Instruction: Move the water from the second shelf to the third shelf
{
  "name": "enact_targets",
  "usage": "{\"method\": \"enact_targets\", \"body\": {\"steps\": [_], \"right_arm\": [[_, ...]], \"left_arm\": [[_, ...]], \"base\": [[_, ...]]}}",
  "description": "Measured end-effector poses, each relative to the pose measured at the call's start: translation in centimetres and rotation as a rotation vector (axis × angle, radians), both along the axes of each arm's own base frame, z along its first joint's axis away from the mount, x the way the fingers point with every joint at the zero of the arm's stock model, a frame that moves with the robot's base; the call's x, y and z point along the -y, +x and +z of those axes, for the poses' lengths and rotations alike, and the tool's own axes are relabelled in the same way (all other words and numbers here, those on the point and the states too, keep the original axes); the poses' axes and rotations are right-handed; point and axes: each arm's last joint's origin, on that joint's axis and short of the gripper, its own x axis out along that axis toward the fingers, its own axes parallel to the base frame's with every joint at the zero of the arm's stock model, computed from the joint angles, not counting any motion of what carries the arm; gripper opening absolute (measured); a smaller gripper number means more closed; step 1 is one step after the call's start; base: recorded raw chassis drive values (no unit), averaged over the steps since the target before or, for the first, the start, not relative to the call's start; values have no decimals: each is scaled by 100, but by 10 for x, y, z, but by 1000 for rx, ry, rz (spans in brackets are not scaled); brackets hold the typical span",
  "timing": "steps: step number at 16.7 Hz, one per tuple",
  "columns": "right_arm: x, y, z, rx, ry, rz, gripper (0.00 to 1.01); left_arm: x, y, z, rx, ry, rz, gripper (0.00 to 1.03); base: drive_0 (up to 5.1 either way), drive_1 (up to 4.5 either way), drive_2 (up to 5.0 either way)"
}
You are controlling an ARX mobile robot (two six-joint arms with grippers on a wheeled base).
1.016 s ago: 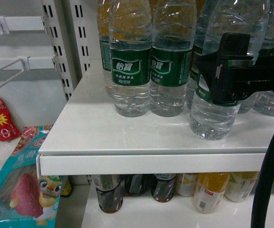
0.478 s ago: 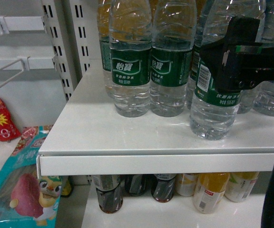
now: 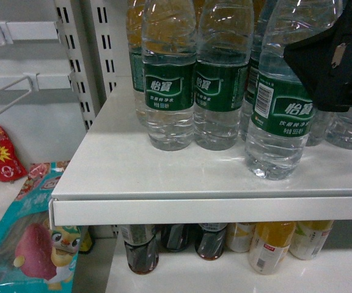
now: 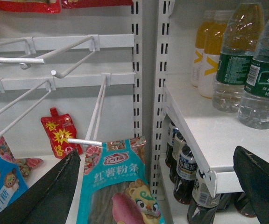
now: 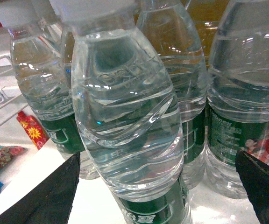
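Note:
Several water bottles with dark green labels stand on a white shelf (image 3: 127,171). The front water bottle (image 3: 280,116) stands upright nearest the shelf's edge. My right gripper (image 3: 330,67) hovers open at its upper right, level with the bottle's shoulder and not holding it. In the right wrist view that bottle (image 5: 125,116) fills the middle, between the two spread black fingers (image 5: 41,196) without touching either. My left gripper (image 4: 153,186) is open and empty, low beside the shelf's left corner, and does not show in the head view.
Dark cola bottles (image 3: 142,250) and orange juice bottles (image 3: 271,244) stand on the shelf below. Left of the upright (image 4: 146,93) are white wire hooks (image 4: 46,58), a teal noodle packet (image 4: 118,186) and a red pouch (image 4: 59,135). More juice bottles (image 4: 209,51) stand behind the water.
My right gripper has risen and drawn off to the right, uncovering the front bottle's label. The bottle has stayed in place on the shelf.

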Motion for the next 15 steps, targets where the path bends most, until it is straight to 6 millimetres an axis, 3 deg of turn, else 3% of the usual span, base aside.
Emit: {"method": "enact_targets", "body": {"steps": [8, 11, 13, 15], "right_arm": [[22, -41, 18, 46, 49, -49, 98], [36, -58, 16, 47, 72, -108, 98], [46, -77, 11, 99, -75, -316, 76], [59, -95, 4, 93, -156, -370, 56]], "left_arm": [[0, 0, 0, 0, 0, 0, 98], [0, 0, 0, 0, 0, 0, 98], [0, 0, 0, 0, 0, 0, 98], [0, 0, 0, 0, 0, 0, 98]], "base": [[42, 42, 42], [47, 47, 47], [45, 45, 45], [39, 39, 39]]}}
